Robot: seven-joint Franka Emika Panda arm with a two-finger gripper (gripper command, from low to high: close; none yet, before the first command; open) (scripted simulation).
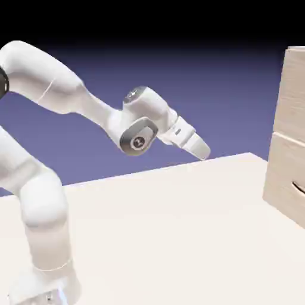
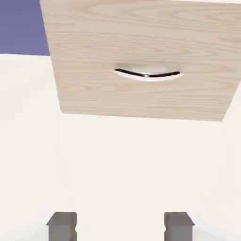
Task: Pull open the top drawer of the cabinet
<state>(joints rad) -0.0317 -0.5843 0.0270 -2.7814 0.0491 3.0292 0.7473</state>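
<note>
Hand (image 2: pixel 120 227): fingers wide apart, nothing between | cabinet (image 1: pixel 286 173): well apart, exterior view's right | top drawer (image 1: pixel 292 95): upper front, looks shut | done: no pull evident; left: reach, grip, pull open

One cabinet (image 1: pixel 289 119), one arm (image 1: pixel 95 110), one table (image 1: pixel 161 238), two finger tips (image 2: pixel 62 227).

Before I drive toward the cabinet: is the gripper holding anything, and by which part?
Nothing is held; the hand is open with bare tabletop showing between its fingertips.
</note>
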